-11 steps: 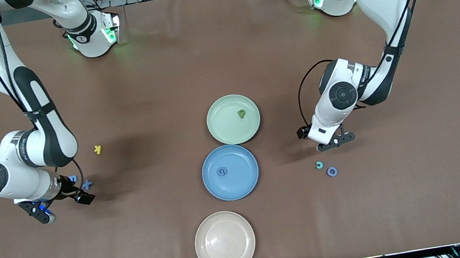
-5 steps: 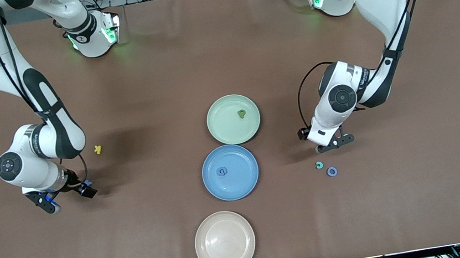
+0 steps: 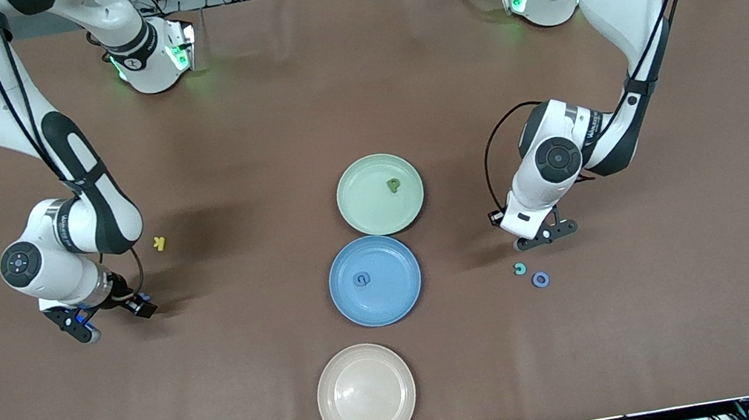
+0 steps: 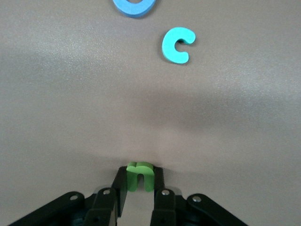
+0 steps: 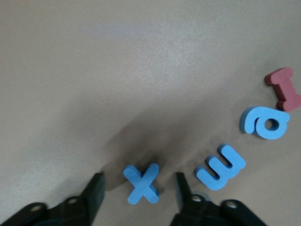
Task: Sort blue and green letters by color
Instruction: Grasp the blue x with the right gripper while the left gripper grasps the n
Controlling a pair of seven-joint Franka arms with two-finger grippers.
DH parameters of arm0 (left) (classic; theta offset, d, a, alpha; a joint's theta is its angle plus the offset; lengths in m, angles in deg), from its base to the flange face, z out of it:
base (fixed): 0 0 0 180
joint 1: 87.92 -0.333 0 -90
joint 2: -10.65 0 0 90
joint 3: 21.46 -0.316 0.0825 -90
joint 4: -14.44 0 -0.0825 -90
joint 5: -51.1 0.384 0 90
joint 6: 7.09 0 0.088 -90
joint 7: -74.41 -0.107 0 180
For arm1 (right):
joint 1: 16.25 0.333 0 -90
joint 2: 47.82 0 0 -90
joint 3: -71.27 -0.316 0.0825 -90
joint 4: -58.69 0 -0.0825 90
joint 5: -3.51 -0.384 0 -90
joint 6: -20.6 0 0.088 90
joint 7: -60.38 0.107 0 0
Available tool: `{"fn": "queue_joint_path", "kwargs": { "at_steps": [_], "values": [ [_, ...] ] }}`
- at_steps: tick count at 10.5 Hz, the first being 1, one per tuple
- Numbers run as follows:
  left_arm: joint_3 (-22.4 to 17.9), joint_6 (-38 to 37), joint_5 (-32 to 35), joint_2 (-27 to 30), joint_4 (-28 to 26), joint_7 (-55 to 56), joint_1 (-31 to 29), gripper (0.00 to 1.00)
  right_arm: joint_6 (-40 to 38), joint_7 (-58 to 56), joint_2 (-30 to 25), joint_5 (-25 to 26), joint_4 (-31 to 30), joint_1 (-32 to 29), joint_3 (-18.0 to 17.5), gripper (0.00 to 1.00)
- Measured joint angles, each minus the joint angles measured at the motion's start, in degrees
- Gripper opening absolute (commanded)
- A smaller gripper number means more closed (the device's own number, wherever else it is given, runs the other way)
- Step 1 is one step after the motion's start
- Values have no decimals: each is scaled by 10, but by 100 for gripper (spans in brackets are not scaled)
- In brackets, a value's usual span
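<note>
Letters of light, chunky foam on the table [image 3: 398,71]: left gripper [image 4: 139,190] fingers pinch a green n [image 4: 139,176] across its legs, near the left arm's end; right gripper [image 5: 137,190], fingers apart, straddles a blue x [image 5: 141,183].

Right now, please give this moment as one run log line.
left hand: closing on green letter n | right hand: open around blue letter x

On the bench [image 3: 356,93], the middle plate [image 3: 403,295] holds one small letter [image 3: 361,279]. Just beside it, farther from the front camera, the farthest plate [image 3: 362,201] holds the p [image 3: 394,185]; the nearest plate [image 3: 366,395] lies nearer. Toward the left arm's end from the middle plate lie the c [image 3: 520,269] and the o [image 3: 540,279], and the left gripper [image 4: 139,178] with the n [image 4: 139,175] between its fingers. Toward the right arm's end lies the k [image 3: 159,243], and the right gripper [image 5: 137,189] straddles the x [image 5: 141,182].
</note>
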Motion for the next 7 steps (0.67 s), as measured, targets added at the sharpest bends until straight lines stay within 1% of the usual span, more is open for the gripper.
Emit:
{"fn": "queue_joint_path", "kwargs": {
  "at_steps": [1, 2, 4, 6, 7],
  "values": [
    [0, 0, 0, 0, 0, 0, 0, 0, 8, 0, 0, 0, -4, 0, 0, 12],
    [0, 0, 0, 0, 0, 0, 0, 0, 16, -2, -3, 1, -8, 0, 1, 0],
    [3, -5, 0, 4, 2, 17, 0, 0, 21, -9, -6, 1, -13, 0, 1, 0],
    [27, -20, 0, 14, 3, 65, 3, 0, 22, -23, -7, 2, -14, 0, 1, 0],
    [46, -29, 0, 22, 4, 99, 7, 0, 22, -55, -7, 2, -14, 0, 0, 0]
  ]
}}
